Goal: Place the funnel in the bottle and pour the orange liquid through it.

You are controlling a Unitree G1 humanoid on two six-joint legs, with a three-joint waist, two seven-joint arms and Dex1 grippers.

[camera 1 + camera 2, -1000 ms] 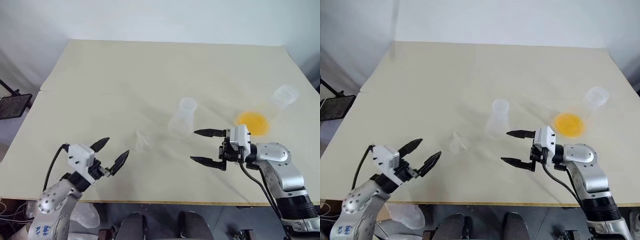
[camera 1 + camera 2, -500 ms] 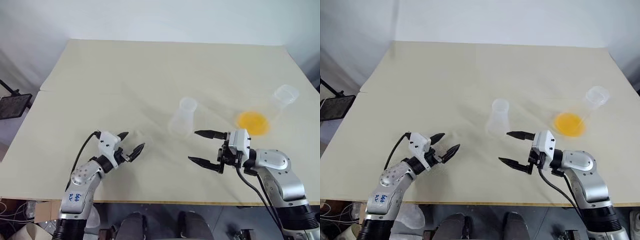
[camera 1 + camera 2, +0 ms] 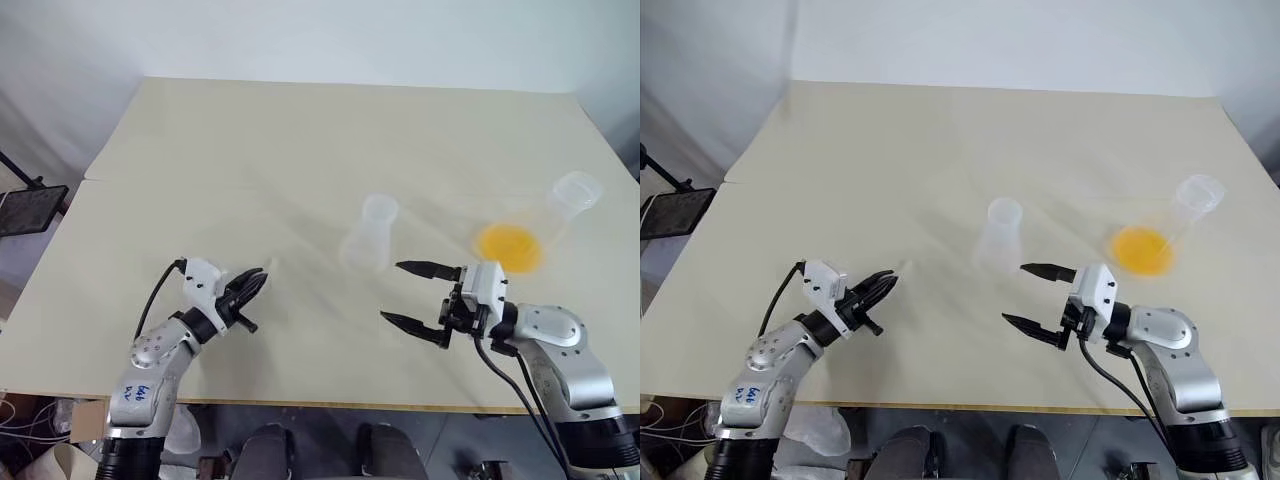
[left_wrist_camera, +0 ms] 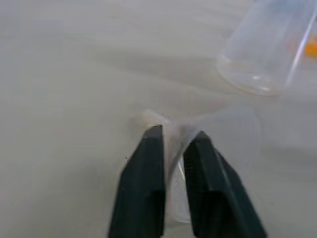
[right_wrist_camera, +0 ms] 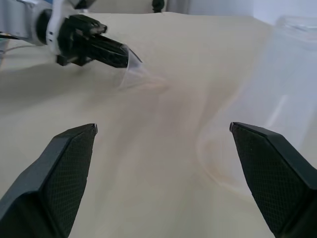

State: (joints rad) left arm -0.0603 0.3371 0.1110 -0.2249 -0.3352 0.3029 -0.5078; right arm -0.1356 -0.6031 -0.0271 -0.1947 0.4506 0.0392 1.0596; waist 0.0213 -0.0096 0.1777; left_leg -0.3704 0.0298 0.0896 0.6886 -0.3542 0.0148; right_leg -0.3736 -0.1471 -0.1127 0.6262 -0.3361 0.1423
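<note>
table: a broad, pale cream rectangular tabletop (image 3: 300,140), matt and plain, with a faint seam running in from its left edge
conical flask: a larger clear conical flask (image 3: 545,225) standing well to the right on the table, its wide mouth tilted toward the far right
stand: a dark, flat black plate on a thin black rod (image 3: 28,205), off the table's left edge
wall: a plain pale grey backdrop (image 3: 320,40) behind the table's far edge
</note>
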